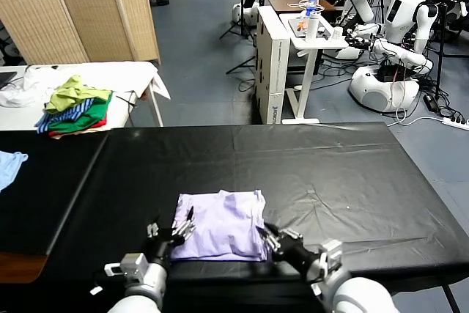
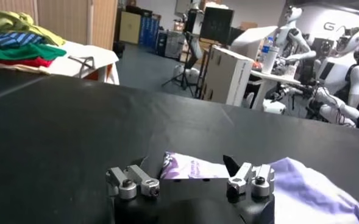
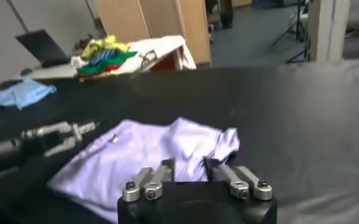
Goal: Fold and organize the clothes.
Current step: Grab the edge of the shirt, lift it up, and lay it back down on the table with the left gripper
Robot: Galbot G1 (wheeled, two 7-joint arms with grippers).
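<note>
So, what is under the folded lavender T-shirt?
The lavender T-shirt lies on the black table cover. Only this cover shows around it; whatever is directly beneath the folded fabric is hidden.

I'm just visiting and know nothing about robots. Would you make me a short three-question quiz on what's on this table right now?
1. True or false: the lavender T-shirt lies spread out flat at full size.
2. Which gripper is at the shirt's left edge? A) left gripper B) right gripper
3. Fill in: the colourful garment pile sits on a ____ table behind the black table.

Key
1. False: it is folded into a compact rectangle near the front edge.
2. A: the left gripper's fingers stand open there; the right gripper is at the shirt's right edge.
3. White.
</note>
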